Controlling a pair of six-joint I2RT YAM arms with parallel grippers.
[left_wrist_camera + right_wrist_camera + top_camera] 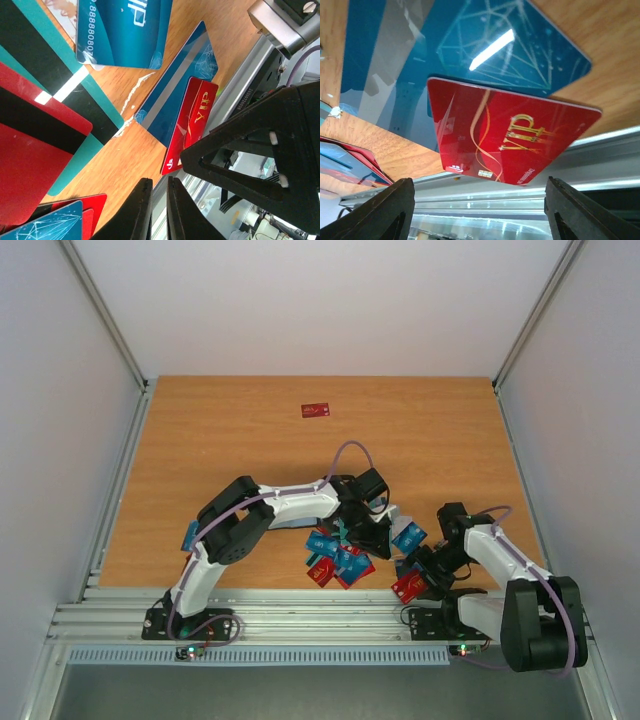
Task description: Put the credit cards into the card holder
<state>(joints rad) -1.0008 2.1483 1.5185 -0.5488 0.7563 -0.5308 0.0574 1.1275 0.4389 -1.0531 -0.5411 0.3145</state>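
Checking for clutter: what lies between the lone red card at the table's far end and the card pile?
Top view: bare wood, then the left arm just before the pile.

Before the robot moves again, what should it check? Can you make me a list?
1. Right gripper open: ok.
2. Red VIP card lying just ahead of the open jaws, not gripped yet: ok.
3. VIP card lying alone: not ok, it overlaps a blue card.
4. Left gripper nearly shut, nothing seen in it: ok.
5. Card holder found: cannot tell, no view shows it clearly.
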